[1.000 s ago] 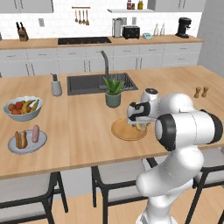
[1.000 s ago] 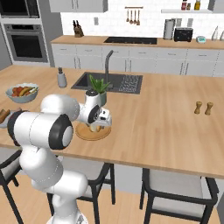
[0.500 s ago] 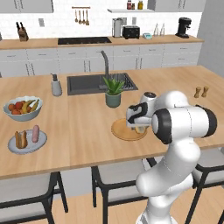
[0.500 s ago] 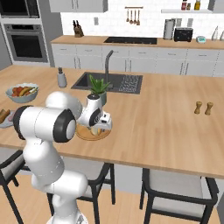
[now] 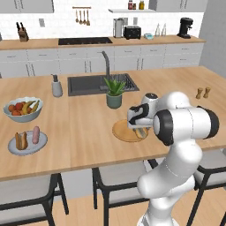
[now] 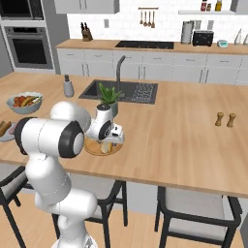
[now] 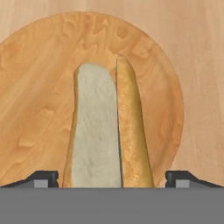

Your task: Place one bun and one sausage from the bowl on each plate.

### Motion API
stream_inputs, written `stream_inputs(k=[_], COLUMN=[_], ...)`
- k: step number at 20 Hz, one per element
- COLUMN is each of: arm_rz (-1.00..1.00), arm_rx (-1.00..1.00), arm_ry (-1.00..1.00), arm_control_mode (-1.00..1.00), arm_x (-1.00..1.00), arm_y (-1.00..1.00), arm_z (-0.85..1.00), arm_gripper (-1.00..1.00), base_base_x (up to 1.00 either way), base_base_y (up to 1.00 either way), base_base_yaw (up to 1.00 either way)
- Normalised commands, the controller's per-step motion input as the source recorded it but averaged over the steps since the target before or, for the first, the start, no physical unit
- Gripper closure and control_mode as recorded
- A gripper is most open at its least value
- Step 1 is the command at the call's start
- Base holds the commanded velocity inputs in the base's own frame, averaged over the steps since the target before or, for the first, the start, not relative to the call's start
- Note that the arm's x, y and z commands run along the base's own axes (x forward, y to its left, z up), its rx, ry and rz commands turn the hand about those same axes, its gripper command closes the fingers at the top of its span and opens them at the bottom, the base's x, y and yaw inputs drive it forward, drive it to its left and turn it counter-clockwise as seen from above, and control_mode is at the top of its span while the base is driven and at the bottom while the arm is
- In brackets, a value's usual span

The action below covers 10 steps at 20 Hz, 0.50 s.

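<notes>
Bun on the wooden plate, between the finger tips

A split bun point(image 7: 107, 131) lies on the round tan-orange wooden plate point(image 7: 39, 87), its pale cut face toward the left and its golden crust along the right. It runs from near the plate's middle down to the bottom edge. The gripper point(image 7: 111, 177) has its two dark finger tips point(image 7: 43, 178) wide apart, one on each side of the bun and clear of it. Light wooden counter point(image 7: 201, 52) surrounds the plate.
</notes>
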Motion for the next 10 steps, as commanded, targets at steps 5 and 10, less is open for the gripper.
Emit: stream_inputs(k=[5, 10], arm_rz=[0.0, 0.0], arm_rx=[0.0, 0.0], arm_ry=[0.0, 0.0], arm_control_mode=[-1.0, -1.0], arm_x=[-0.1, -0.53], arm_y=[0.0, 0.0], arm_z=[0.34, 0.72], arm_gripper=[-1.0, -1.0], base_base_x=[0.0, 0.0], base_base_y=[0.0, 0.0], base_base_yaw=[0.0, 0.0])
